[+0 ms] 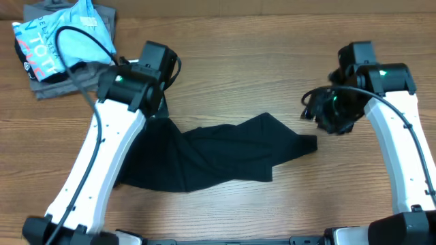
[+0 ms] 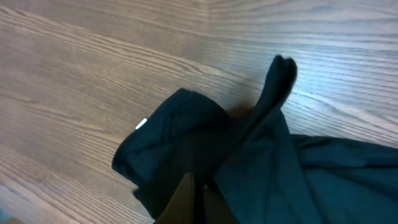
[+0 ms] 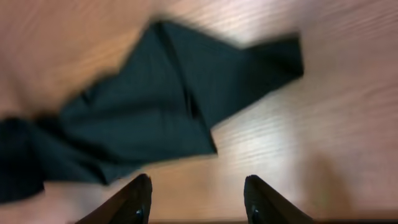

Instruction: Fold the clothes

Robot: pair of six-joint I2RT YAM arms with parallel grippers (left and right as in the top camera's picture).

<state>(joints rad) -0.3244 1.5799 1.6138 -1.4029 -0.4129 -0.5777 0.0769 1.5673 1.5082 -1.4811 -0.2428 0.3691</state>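
The black T-shirt [image 1: 218,153] lies crumpled across the middle of the table. My left gripper [image 1: 157,112] is at the shirt's back left corner. In the left wrist view its fingers [image 2: 198,186] are shut on a fold of the black fabric [image 2: 261,162], and a small white tag [image 2: 142,124] shows on the bunched cloth. My right gripper [image 1: 325,112] is open and empty over bare wood, just right of the shirt's right tip. In the right wrist view its fingers [image 3: 198,190] are spread apart, with the shirt [image 3: 155,106] ahead of them.
A light blue shirt with lettering [image 1: 65,41] lies on folded grey garments [image 1: 78,80] at the back left corner. The wooden table [image 1: 272,61] shows behind and right of the shirt.
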